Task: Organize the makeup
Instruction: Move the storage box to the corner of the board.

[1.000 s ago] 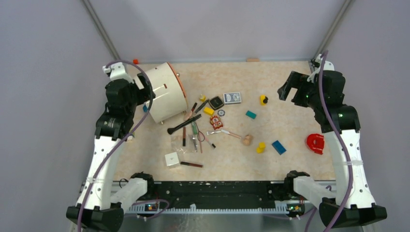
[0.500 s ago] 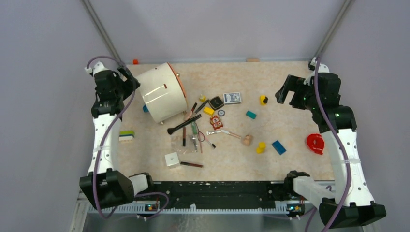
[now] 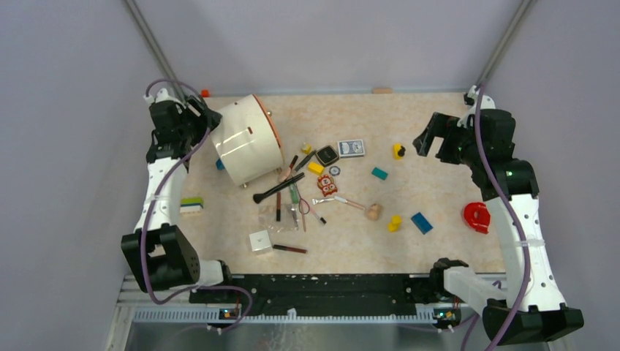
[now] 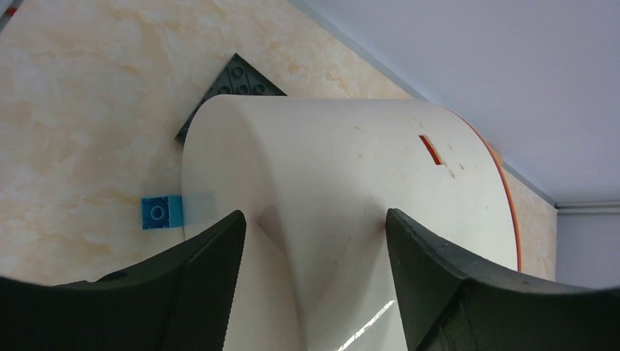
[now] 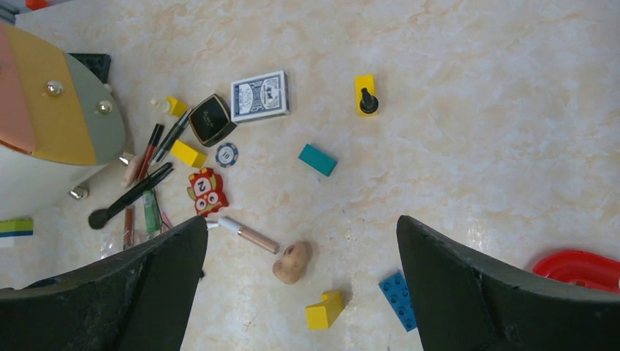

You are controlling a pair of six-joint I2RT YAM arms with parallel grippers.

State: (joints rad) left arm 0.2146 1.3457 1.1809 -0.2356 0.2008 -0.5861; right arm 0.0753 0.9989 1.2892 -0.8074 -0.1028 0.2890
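Observation:
The makeup lies scattered mid-table: a long black brush (image 3: 278, 188), a black square compact (image 3: 327, 154), a green pencil (image 3: 294, 194), a dark-red pencil (image 3: 289, 248), a clear pouch (image 3: 276, 218) and a rose-gold tube (image 3: 345, 202). The right wrist view also shows the brush (image 5: 130, 195) and the compact (image 5: 212, 119). My left gripper (image 3: 199, 117) is open and empty at the back left, its jaws (image 4: 314, 219) spread close over a white drum (image 4: 351, 168). My right gripper (image 3: 431, 137) is open and empty, raised high over the right side (image 5: 301, 227).
The white drum (image 3: 248, 139) lies on its side at the back left. There is a blue-backed card deck (image 3: 351, 148), a teal block (image 3: 379, 173), a blue block (image 3: 421, 222), yellow blocks (image 3: 395, 222), a potato toy (image 3: 373, 211), a white cube (image 3: 259, 240) and a red object (image 3: 477, 216) on the right.
My left arm has swung back and outward, bringing its gripper to the drum's rear end. My right gripper has shifted slightly left. Nothing on the table has moved.

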